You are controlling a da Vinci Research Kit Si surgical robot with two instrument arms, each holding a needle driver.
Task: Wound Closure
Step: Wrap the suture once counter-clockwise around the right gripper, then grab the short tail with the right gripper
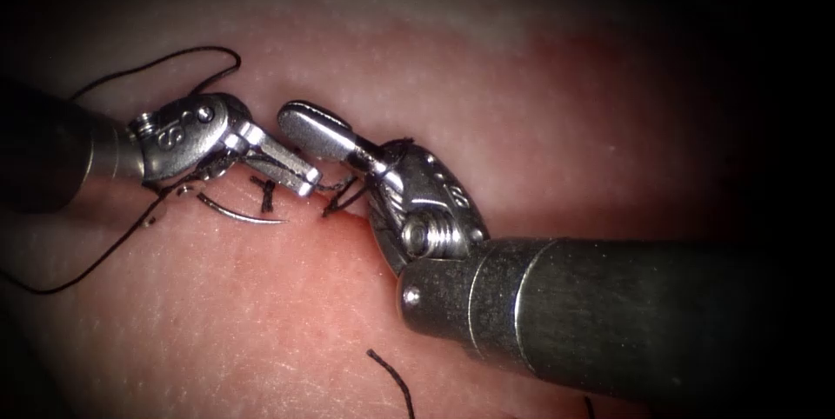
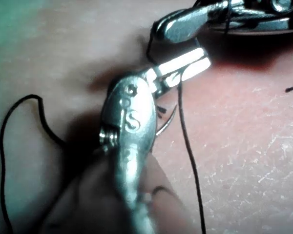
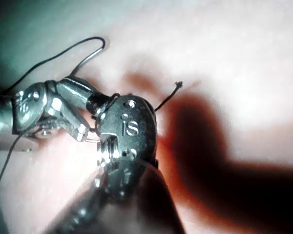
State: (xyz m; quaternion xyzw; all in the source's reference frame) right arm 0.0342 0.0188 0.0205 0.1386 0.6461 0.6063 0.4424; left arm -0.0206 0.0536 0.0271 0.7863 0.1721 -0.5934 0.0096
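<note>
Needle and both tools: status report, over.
Left tool holds thread, jaws shut. Right tool holds no needle. Needle lies free on the tissue, under the left tool. Loose cut thread end nearby.

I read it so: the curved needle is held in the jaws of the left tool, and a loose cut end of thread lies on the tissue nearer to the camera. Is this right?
Not quite. In the endoscope view the needle lies free on the tissue beneath the left tool, whose jaws seem shut on the thread instead. The cut end of thread does lie nearer the camera.
</note>
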